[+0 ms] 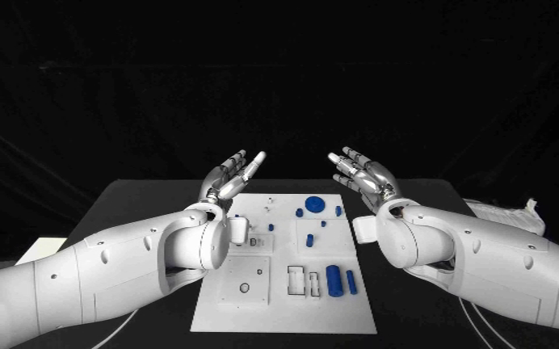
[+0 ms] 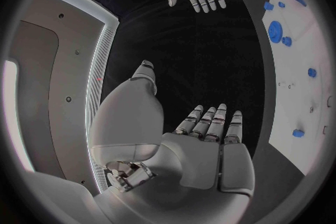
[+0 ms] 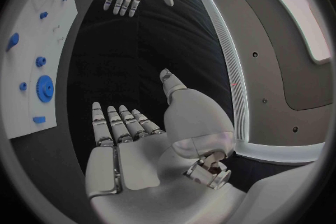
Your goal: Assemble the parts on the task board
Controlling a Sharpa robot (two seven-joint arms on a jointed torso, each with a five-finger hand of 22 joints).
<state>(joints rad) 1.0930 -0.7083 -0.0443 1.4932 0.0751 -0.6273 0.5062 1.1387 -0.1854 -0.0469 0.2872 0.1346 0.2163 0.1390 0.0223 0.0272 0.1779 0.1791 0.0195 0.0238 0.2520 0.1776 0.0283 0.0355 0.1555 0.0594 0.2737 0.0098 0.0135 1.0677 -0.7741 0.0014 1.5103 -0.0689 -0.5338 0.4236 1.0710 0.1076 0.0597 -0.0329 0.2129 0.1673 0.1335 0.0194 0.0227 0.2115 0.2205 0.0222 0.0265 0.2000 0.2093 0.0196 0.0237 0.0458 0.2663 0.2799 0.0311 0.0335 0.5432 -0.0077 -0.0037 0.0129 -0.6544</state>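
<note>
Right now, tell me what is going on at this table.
Nothing is being handled yet. The left robot hand and the right robot hand are both raised above the far end of the task board, fingers apart and holding nothing. The blue parts, among them a round gear-like piece and a thick cylinder, lie on the board untouched.

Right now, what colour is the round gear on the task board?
Blue; the round gear shows best in the right wrist view.

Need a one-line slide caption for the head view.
Both hands, left hand and right hand, raised open above the far end of the white task board, blue parts untouched on it.
</note>
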